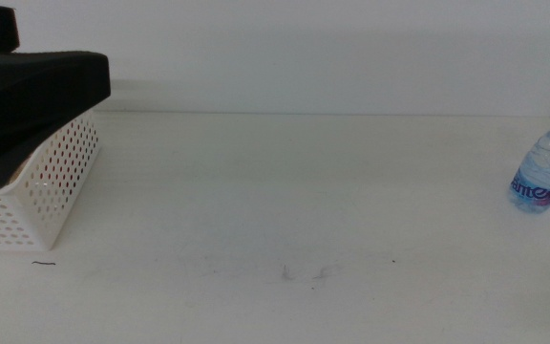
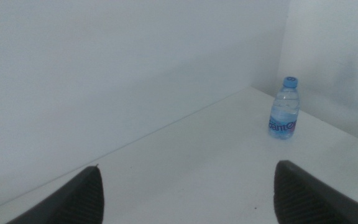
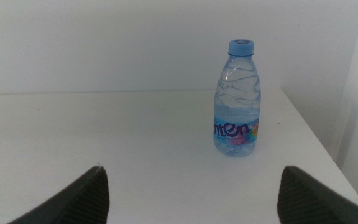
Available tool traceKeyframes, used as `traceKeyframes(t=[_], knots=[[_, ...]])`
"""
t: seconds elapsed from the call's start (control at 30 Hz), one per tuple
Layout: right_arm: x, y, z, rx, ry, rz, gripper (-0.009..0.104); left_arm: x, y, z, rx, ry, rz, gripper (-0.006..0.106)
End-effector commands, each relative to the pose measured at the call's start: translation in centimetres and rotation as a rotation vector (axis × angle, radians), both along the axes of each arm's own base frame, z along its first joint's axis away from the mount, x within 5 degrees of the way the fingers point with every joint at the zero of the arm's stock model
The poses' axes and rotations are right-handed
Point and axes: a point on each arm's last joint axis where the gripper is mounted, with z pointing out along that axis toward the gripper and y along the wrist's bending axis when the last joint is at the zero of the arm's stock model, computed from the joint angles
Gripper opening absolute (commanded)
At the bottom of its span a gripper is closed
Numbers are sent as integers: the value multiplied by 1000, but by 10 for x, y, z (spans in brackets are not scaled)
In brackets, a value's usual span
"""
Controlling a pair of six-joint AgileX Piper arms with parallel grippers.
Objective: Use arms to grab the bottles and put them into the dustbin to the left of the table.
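The place looks like a robot test bench in a lab rather than a home or shop. A wide white table (image 1: 285, 210) fills the middle view, bare apart from faint dark scuff marks (image 1: 304, 274) near six o'clock. Plain white walls (image 2: 104, 68) close it in behind and at the side, meeting in a corner, with no furniture, windows or decoration. A thick black robot arm (image 1: 27, 96) reaches in at nine o'clock over a white perforated basket (image 1: 46, 191), and a lone water bottle (image 1: 545, 164) stands upright at three o'clock, like a laid-out test prop.
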Motion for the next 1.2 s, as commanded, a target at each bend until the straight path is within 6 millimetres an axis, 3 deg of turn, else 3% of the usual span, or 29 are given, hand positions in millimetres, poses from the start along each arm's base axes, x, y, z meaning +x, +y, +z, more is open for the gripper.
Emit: traceKeyframes(t=[0.0, 0.5, 0.67, 0.77, 0.87, 0.97, 1.17], knots=[[0, 0, 0, -12, -10, -5, 81, -1, 0, 1, -13, -11, -3, 94], [-1, 0, 3, -2, 12, -5, 81, -1, 0, 2, -1, -34, -1, 94], [3, -1, 69, -7, 85, -8, 81, -1, 0, 1, 0, -32, -2, 94], [22, -1, 115, -4, 97, -7, 81, -1, 0, 1, 0, -32, -2, 94], [48, -1, 137, -6, 123, -7, 81, -1, 0, 2, -1, -33, -1, 94], [77, -2, 126, -57, 167, -13, 81, -1, 0, 2, -1, -33, -1, 94], [119, 1, 56, -95, 243, 29, 81, -1, 0, 2, -3, -32, -1, 94]])
